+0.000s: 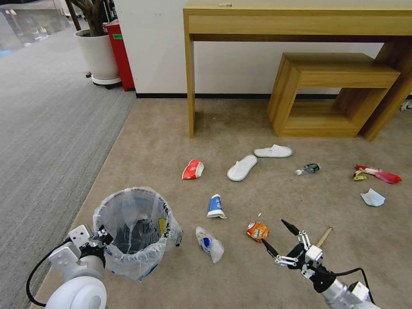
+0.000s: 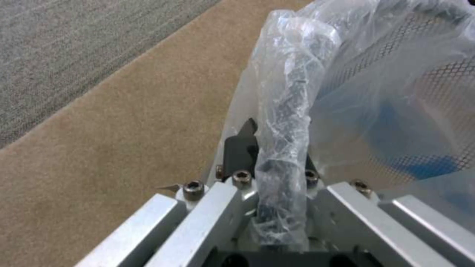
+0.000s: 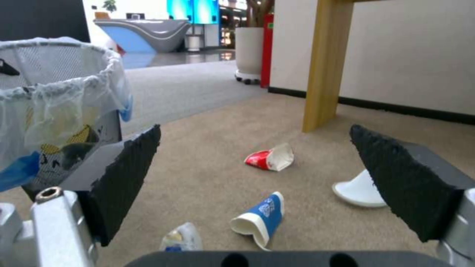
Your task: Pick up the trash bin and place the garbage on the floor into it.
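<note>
The left gripper [image 1: 102, 235] was clamped on the near rim of the trash bin [image 1: 133, 231], its fingers [image 2: 241, 148] pinching the plastic-wrapped edge, as seen from the left wrist. The mesh bin, lined with a crinkled clear bag, sat low at the robot's left over the beige carpet [image 1: 163, 141], close to the seam where that carpet met a grey striped one [image 1: 47, 128]. The right gripper [image 1: 275, 235] hung with its jaws spread wide and empty, just beside a crushed orange can [image 1: 257, 231] and a wooden stick [image 1: 324, 237]. Litter dotted the beige floor: a clear plastic bag [image 1: 209, 243], a blue-white cup [image 1: 216, 206], a red-white cup [image 1: 192, 169], two white slippers [image 1: 242, 167], a small bottle [image 1: 307, 168], red and yellow wrappers [image 1: 377, 174] and white paper [image 1: 372, 198]. A wooden desk [image 1: 296, 19] and a low wooden stool [image 1: 334, 92] stood against the white wall [image 1: 154, 47], with a potted plant [image 1: 98, 53] and a red cabinet [image 1: 119, 53] beyond.
</note>
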Robot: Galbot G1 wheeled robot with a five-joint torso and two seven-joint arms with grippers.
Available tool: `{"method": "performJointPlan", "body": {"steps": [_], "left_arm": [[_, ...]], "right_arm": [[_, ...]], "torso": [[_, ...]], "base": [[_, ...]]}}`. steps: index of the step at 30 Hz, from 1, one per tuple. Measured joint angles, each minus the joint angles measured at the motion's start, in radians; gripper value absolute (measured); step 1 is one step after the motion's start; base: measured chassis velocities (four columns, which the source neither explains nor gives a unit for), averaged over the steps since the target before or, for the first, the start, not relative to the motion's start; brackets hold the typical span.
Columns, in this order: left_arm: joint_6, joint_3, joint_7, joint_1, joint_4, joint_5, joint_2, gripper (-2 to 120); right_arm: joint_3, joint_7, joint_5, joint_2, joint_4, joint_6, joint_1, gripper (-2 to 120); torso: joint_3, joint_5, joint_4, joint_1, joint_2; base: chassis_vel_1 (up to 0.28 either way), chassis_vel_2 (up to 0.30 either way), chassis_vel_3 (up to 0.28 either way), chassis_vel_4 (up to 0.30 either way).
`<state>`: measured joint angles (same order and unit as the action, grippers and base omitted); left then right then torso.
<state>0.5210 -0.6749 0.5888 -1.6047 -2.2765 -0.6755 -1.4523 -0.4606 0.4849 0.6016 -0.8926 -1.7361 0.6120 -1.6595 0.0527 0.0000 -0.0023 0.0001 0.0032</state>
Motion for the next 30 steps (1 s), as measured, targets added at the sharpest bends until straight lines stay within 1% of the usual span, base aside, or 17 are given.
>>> {"method": "performJointPlan", "body": {"steps": [5, 7, 14, 19, 22, 30], "left_arm": [[0.000, 0.005, -0.001, 0.005, 0.009, 0.000, 0.000, 1], [0.000, 0.008, -0.001, 0.013, 0.019, 0.002, -0.002, 1], [0.000, 0.000, -0.001, 0.017, 0.025, 0.001, -0.001, 1], [0.000, 0.001, -0.001, 0.018, 0.027, 0.001, -0.002, 1], [0.000, 0.004, -0.001, 0.021, 0.034, 0.005, -0.006, 1], [0.000, 0.009, -0.002, 0.021, 0.038, 0.015, -0.011, 1]], "right_arm": [[0.005, 0.001, 0.012, 0.008, 0.010, 0.000, 0.004, 98], [0.027, 0.014, 0.016, 0.026, 0.039, -0.001, 0.020, 98], [0.081, 0.024, 0.009, 0.046, 0.081, -0.002, 0.050, 98], [0.110, 0.045, 0.014, 0.070, 0.089, -0.002, 0.058, 98], [0.130, 0.090, 0.041, 0.095, 0.091, -0.001, 0.064, 97], [0.157, 0.115, 0.062, 0.093, 0.075, 0.007, 0.070, 96]], "torso": [[0.000, -0.0001, 0.0000, 0.000, 0.000], [0.000, 0.0000, 0.0000, 0.000, 0.000], [0.000, 0.0001, 0.0000, 0.000, 0.000], [0.000, 0.0001, 0.0000, 0.000, 0.000], [0.000, 0.0000, 0.0000, 0.000, 0.000], [0.000, 0.0001, 0.0000, 0.000, 0.000]], "base": [[0.000, 0.000, 0.000, 0.000], [0.000, 0.000, 0.000, 0.000], [0.000, 0.000, 0.000, 0.000], [0.000, 0.000, 0.000, 0.000], [0.000, 0.000, 0.000, 0.000], [0.000, 0.000, 0.000, 0.000]]}}
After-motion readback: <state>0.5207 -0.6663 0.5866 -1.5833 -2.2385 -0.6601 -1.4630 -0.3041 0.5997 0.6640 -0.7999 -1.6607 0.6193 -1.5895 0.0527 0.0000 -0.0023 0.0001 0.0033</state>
